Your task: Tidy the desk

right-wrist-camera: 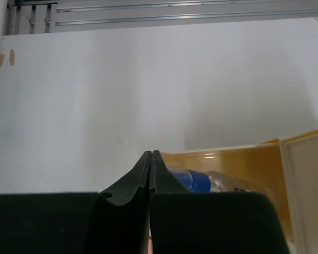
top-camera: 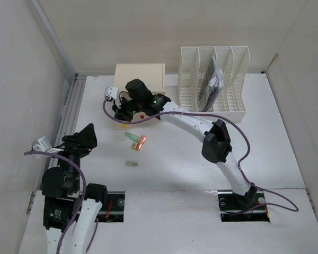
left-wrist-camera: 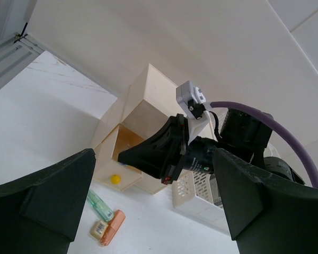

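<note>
**Left gripper (top-camera: 86, 135), lower left of the top view: fingers spread wide, holding nothing. Right gripper (right-wrist-camera: 150, 156): fingers pressed together, nothing between them.**

The desk (top-camera: 265, 151) fills the middle of the top view, running from the arm bases up to the pale walls. The right gripper sits upper centre-left, at the front of the cream drawer box (top-camera: 143, 74), whose drawer is open with a small yellow knob on its front. A green marker (top-camera: 130, 136) and an orange marker (top-camera: 141, 142) lie side by side just below the box. A white file rack (top-camera: 214, 79) stands upper right, holding papers.
</note>
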Tool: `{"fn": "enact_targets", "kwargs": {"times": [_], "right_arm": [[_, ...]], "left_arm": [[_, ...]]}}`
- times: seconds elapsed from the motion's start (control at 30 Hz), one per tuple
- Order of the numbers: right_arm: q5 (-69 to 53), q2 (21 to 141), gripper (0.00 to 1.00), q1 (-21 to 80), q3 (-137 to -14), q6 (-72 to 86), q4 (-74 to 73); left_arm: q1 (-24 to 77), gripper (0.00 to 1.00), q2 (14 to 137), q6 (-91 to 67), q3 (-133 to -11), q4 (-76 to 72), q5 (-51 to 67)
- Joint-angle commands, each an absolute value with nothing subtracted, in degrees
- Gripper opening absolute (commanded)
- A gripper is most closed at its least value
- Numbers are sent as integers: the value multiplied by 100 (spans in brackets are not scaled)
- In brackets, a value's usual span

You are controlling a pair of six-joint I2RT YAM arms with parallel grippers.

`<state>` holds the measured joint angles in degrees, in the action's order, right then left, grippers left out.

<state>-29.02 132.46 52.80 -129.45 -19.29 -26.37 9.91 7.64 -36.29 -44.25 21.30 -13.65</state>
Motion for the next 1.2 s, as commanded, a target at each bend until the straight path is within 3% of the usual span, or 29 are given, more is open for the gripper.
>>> {"fn": "enact_targets", "kwargs": {"times": [0.0,0.53,0.77,0.93,1.17], "right_arm": [[-3243,12929,0,5353,-12937,-1951,-2531],[-2048,12762,0,5353,-12657,-2004,-2462],[-4058,12700,0,5353,-12726,-2451,-2951],[-4518,12700,0,5353,-12779,-2908,-3261],[-2851,12752,0,5414,-12657,-2787,-3270]], "left_arm": [[1020,91,694,-3595,-4465,2004,-1362],[1020,91,694,-3595,-4465,2004,-1362],[1020,91,694,-3595,-4465,2004,-1362],[1020,91,694,-3595,-4465,2004,-1362],[1020,91,694,-3595,-4465,2004,-1362]]}}
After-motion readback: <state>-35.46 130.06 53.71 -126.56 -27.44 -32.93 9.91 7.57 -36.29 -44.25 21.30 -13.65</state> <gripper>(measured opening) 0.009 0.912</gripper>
